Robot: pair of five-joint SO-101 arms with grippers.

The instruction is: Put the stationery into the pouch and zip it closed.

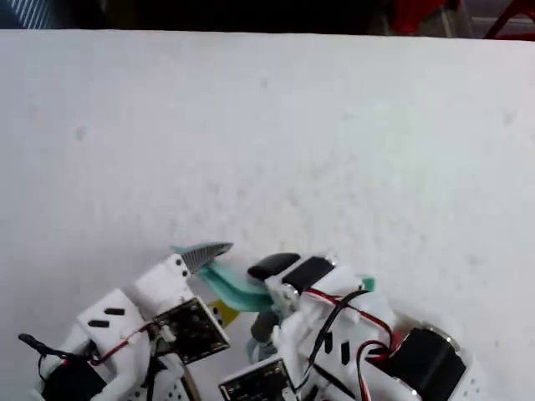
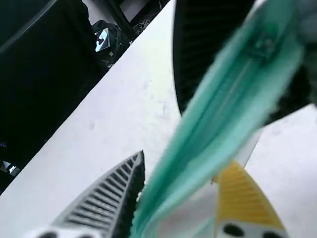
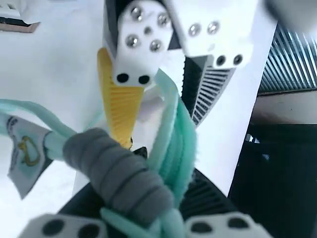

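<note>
The teal pouch [image 1: 242, 291] hangs bunched between both grippers at the near edge of the table. In the left wrist view its zipper edge [image 2: 223, 114] runs between a grey ridged finger [image 2: 111, 198] and a yellow finger [image 2: 242, 198]; my left gripper [image 2: 185, 163] is open around the pouch. My right gripper [image 3: 163, 198] is shut on the pouch fabric [image 3: 173, 144], pinched with its grey wrapped handle between two black fingers [image 3: 203, 196]. In the high view the left gripper [image 1: 216, 282] and right gripper [image 1: 267, 292] sit almost touching.
A white label [image 3: 22, 151] dangles from the pouch. The white table [image 1: 267, 142] stretches wide beyond the arms. Dark clutter lies past the table's far edge [image 1: 251, 32].
</note>
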